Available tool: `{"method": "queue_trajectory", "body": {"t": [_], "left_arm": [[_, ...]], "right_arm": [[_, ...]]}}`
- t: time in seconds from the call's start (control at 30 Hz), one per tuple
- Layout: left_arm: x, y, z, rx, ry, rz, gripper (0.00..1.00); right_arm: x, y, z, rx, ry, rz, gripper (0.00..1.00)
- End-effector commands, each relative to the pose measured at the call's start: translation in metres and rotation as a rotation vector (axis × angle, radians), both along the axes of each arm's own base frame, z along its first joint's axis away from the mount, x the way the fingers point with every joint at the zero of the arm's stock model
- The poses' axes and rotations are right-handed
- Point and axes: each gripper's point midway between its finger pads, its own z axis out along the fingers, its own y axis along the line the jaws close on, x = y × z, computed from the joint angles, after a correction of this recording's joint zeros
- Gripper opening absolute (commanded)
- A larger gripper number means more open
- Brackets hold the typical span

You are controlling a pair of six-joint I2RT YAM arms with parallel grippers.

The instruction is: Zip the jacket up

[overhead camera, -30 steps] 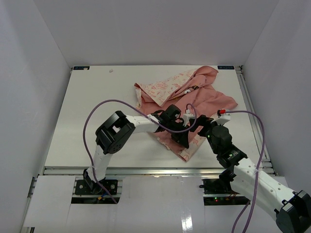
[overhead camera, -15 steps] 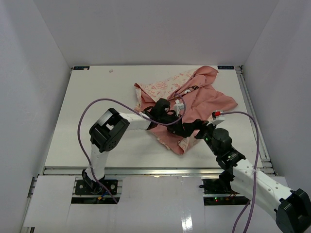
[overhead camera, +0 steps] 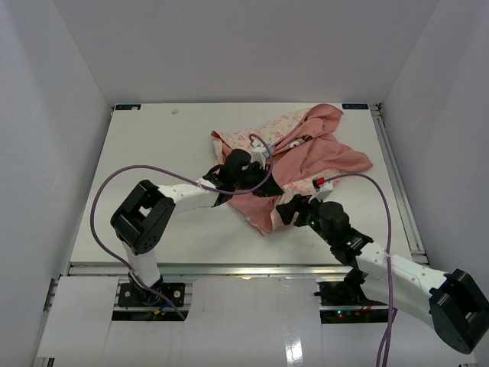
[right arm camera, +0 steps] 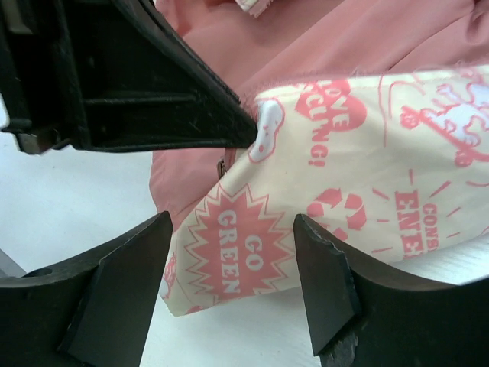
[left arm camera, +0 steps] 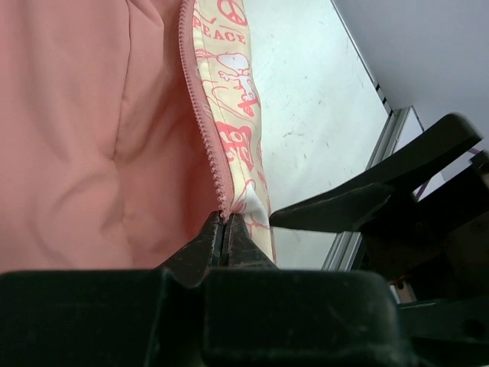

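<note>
The jacket (overhead camera: 313, 149) lies crumpled at the back right of the table, cream with pink print, salmon lining showing. My left gripper (overhead camera: 267, 189) is shut on the jacket's front edge at the low end of the pink zipper strip (left arm camera: 200, 115), with lining (left arm camera: 84, 130) to its left and printed fabric (left arm camera: 233, 92) to its right; its jaws (left arm camera: 224, 225) are pinched together. My right gripper (overhead camera: 287, 211) is open just in front of the lifted hem. In the right wrist view its fingers (right arm camera: 114, 283) straddle the "GO GREEN" corner (right arm camera: 244, 252) without touching it.
The white table (overhead camera: 153, 160) is walled in white on three sides, with a metal rail (overhead camera: 244, 267) along the front edge. Purple cables loop from both arms. The left gripper's black body (right arm camera: 130, 76) fills the upper left of the right wrist view.
My left gripper has drawn the jacket's lower edge left and back, its elbow swinging left. My right gripper has followed to the left, staying open by the hem.
</note>
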Motion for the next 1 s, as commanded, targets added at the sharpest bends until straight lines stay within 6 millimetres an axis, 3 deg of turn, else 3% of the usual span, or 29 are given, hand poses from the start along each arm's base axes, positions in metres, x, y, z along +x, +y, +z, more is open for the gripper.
{"method": "queue_trajectory", "body": {"t": [0.0,0.2,0.37,0.53,0.7,0.97], "left_arm": [[0.004,0.004,0.031,-0.056,-0.047,0.049,0.00],[-0.015,0.005,0.034,-0.081,0.011,-0.003,0.00],[-0.027,0.016,0.049,-0.103,-0.007,0.001,0.00],[-0.039,0.019,0.054,-0.119,0.005,-0.042,0.00],[-0.055,0.019,0.047,-0.122,0.042,-0.107,0.00],[-0.060,0.022,0.035,-0.114,0.029,-0.122,0.00]], "right_arm": [[0.002,0.022,0.018,0.010,-0.016,0.012,0.70],[-0.010,0.032,0.000,-0.052,0.034,-0.018,0.70],[-0.006,-0.001,-0.035,-0.123,0.119,-0.201,0.62],[-0.004,-0.016,-0.046,-0.161,0.134,-0.269,0.60],[0.000,-0.016,-0.042,-0.205,0.107,-0.267,0.61],[-0.013,0.003,0.002,-0.082,-0.119,-0.060,0.62]]}}
